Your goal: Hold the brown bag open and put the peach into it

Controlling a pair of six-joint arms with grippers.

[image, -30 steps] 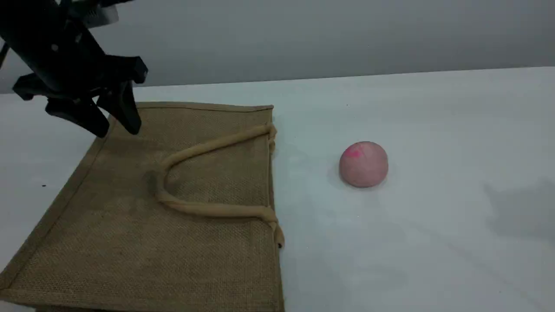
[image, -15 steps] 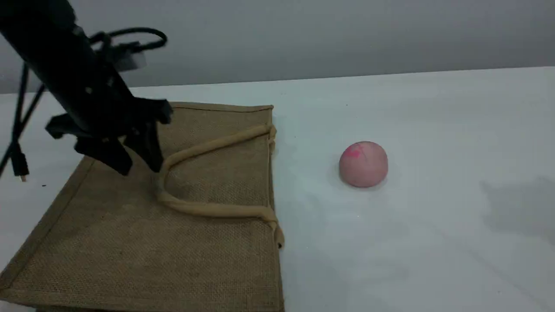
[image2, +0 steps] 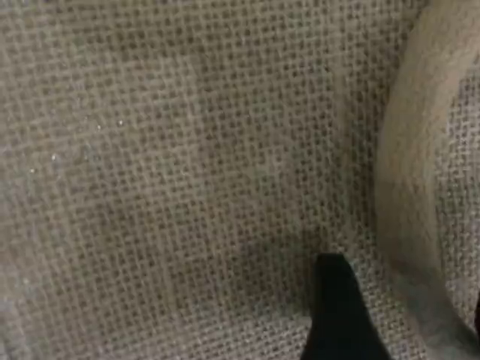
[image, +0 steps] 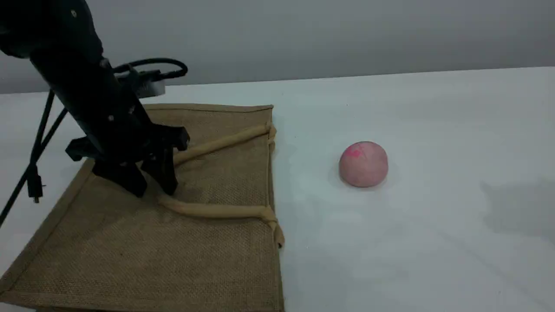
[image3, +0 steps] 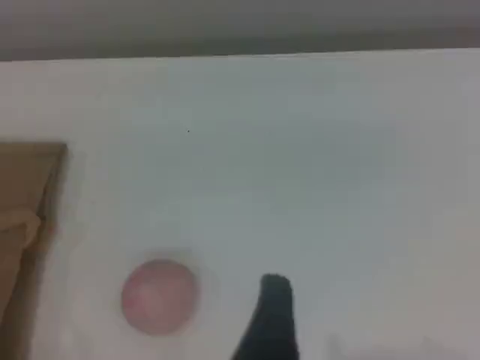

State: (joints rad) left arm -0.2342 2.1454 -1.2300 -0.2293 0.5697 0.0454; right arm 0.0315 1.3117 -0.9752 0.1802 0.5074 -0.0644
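Reaches down from the top left with the left gripper, fingers set apart and clamped on nothing. Stands with both dark tips low on the brown bag, at the bend of its handle; cannot tell whether pressing on the weave or just above it. Shows, from the left wrist, one fingertip over coarse tan burlap, with the paler rolled handle running just to its right. Finds the bag lying flat on the left part of the white table, mouth shut, handle loop folded back onto the cloth. Trails a black cable from the left arm down past the bag's far left side. Finds the peach on bare table to the right of the bag, well apart from it and from the left gripper, bright pink blotch on top, nothing touching it. Catches the right gripper only through its own camera: one dark fingertip at the bottom edge, above bare table, jaws wide apart and holding nothing. Places the peach there low and left of that fingertip, not touching, with a corner of the bag at the left edge.
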